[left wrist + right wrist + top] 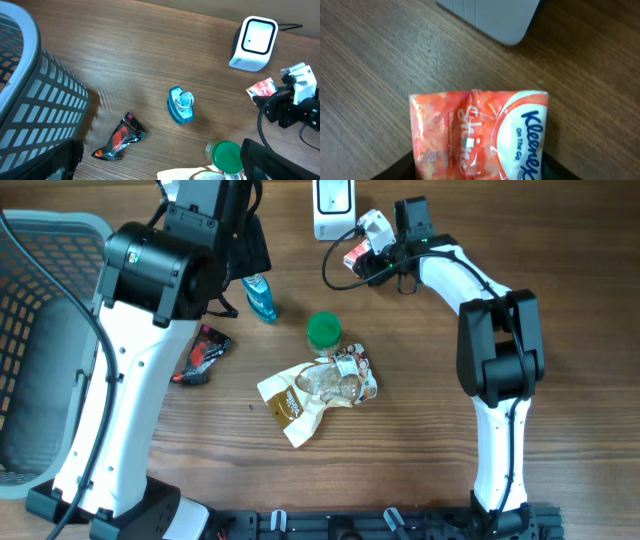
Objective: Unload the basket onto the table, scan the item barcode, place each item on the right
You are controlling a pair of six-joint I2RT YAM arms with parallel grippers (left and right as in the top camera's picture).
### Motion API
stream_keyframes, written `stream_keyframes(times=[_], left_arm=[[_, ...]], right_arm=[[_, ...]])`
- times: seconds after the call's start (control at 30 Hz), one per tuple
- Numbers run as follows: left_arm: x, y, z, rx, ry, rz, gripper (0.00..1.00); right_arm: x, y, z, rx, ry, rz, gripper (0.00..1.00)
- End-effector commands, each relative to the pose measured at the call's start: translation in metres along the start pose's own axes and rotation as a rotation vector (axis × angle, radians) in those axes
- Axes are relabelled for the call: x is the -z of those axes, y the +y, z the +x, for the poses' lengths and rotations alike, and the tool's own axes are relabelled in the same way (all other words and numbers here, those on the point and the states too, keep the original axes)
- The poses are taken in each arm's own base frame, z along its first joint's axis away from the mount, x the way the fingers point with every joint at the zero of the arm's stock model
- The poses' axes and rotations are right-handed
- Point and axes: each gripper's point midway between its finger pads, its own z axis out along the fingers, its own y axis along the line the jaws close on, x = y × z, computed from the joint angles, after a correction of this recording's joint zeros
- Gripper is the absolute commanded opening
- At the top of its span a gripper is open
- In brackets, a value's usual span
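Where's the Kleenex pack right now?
Overhead view, top centre: the Kleenex pack is at the right gripper, just below-right of the white scanner.

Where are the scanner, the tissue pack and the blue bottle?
scanner (254, 39), left wrist view, on its white front face.
tissue pack (480, 135), right wrist view, on the wrapper's centre seam.
blue bottle (262, 300), overhead view, on its body.

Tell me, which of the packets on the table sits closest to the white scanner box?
The orange-and-white Kleenex pack, beside the scanner, at the right gripper. The black-and-red sachet and the cream packets lie farther off.
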Motion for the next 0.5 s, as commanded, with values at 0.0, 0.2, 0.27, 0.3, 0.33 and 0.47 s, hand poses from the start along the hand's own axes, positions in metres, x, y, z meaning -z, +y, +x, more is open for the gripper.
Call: stream_keyframes(times=[0.0, 0.2, 0.27, 0.3, 0.33, 0.47], left_arm=[[-0.005, 0.000, 0.000, 0.002, 0.008, -0.006, 1.00], [-0.005, 0.000, 0.000, 0.002, 0.008, -0.006, 1.00], [-0.005, -0.001, 0.000, 0.003, 0.006, -0.005, 1.00], [-0.005, -0.001, 0.000, 0.003, 0.005, -0.004, 1.00], [-0.005, -0.001, 0.000, 0.003, 0.006, -0.004, 1.00], [-0.006, -0.003, -0.003, 0.009, -0.006, 0.002, 1.00]], right_arm=[[0.014, 0.002, 0.019, -0.058, 0.131, 0.045, 0.61], [0.048, 0.040, -0.024, -0.165, 0.133, 0.037, 0.70], [0.053, 0.053, -0.042, -0.185, 0.108, 0.030, 0.70], [0.055, 0.058, -0.052, -0.198, 0.086, 0.030, 0.70], [0.058, 0.060, -0.062, -0.244, 0.063, 0.031, 0.68], [0.068, 0.073, -0.103, -0.548, -0.075, -0.155, 0.69]])
